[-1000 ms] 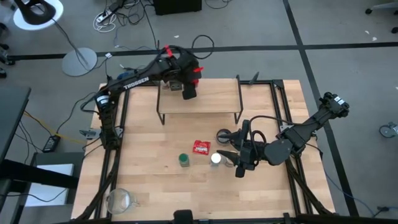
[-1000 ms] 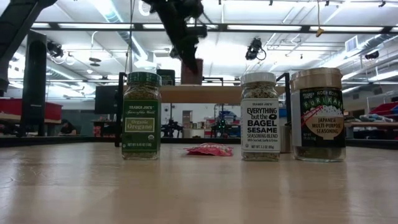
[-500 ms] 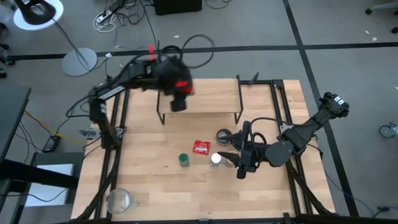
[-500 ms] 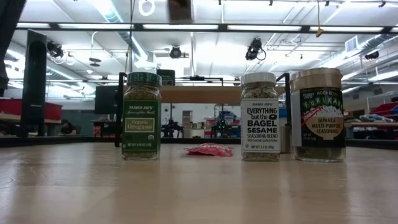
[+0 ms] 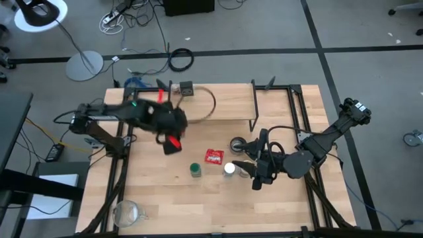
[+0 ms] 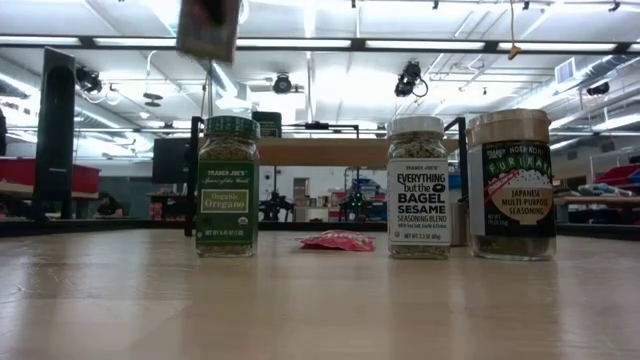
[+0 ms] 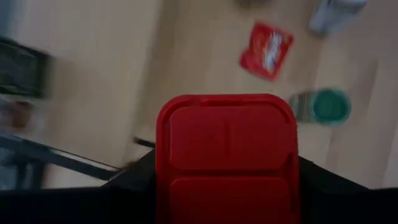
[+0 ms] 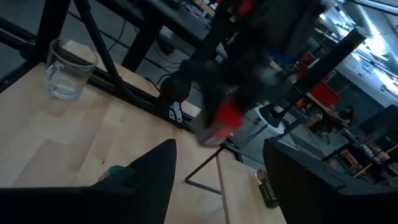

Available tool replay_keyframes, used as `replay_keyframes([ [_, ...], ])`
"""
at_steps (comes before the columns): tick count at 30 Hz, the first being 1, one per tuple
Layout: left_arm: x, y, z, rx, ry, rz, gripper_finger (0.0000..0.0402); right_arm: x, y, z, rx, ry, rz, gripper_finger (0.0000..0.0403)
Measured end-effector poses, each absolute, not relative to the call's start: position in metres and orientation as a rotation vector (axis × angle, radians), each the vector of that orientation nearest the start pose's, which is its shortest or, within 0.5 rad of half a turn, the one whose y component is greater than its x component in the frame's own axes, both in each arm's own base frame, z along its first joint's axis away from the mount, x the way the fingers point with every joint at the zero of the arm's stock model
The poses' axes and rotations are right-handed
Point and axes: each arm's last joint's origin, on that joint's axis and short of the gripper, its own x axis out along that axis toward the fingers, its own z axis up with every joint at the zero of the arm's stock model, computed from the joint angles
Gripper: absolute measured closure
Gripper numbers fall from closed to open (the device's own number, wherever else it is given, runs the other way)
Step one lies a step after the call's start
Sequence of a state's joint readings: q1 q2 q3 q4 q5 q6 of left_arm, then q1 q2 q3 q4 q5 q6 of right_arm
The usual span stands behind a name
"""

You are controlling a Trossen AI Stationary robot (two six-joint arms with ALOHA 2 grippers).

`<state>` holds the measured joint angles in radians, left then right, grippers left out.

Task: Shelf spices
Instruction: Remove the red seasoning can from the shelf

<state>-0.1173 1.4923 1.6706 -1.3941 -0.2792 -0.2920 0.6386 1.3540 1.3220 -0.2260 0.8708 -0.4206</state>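
My left gripper [image 5: 173, 139] is raised over the table's left half, near the shelf [image 5: 218, 109], and is shut on the red tin [image 7: 227, 155]. The low view shows that tin [image 6: 208, 25] blurred, high up. A dark square tin [image 5: 187, 88] sits at the plank's far left corner. The green jar [image 5: 195, 170], the white-capped jar [image 5: 229, 168] and the tan-lidded jar [image 6: 510, 185] stand upright on the table. My right gripper [image 5: 250, 172] is open, high, just right of the white-capped jar. My left gripper pinches the red tin between its two fingers [image 7: 134, 180], one on each of two opposite sides [image 7: 163, 162]. The tin is lifted clear, well above the table and the jars.
A flat red packet [image 5: 213, 157] lies between the shelf and the jars. A round metal cup stands beside my right arm. A glass mug [image 5: 129, 211] stands at the near left corner. Black frame rails run along both table sides.
My left arm has risen from the shelf's far left end and swung fast toward the table's left and near side, still shut on the red tin. That uncovered the dark tin on the plank. The jars have not moved.
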Motion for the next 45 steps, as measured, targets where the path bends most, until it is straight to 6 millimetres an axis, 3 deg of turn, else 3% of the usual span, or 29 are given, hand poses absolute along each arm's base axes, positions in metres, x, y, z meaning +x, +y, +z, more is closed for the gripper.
replay_keyframes([
  [9, 0.276, -0.037, 0.269, -0.095, 1.227, 0.217, 0.0202, 0.247, 0.161, 0.393, -0.586, 0.220, -0.178, 0.0163],
  [17, 0.276, -0.033, 0.212, -0.199, 1.157, 0.200, 0.0202, 0.246, 0.162, 0.393, -0.586, 0.217, -0.174, 0.0163],
  [33, 0.272, -0.032, 0.172, -0.279, 0.975, 0.239, 0.0199, 0.247, 0.161, 0.393, -0.592, 0.219, -0.176, 0.0163],
  [40, 0.271, -0.032, 0.171, -0.306, 0.983, 0.250, 0.0132, 0.247, 0.161, 0.393, -0.592, 0.219, -0.176, 0.0163],
  [45, 0.268, -0.034, 0.171, -0.323, 1.030, 0.266, 0.0121, 0.247, 0.161, 0.393, -0.592, 0.219, -0.176, 0.0163],
])
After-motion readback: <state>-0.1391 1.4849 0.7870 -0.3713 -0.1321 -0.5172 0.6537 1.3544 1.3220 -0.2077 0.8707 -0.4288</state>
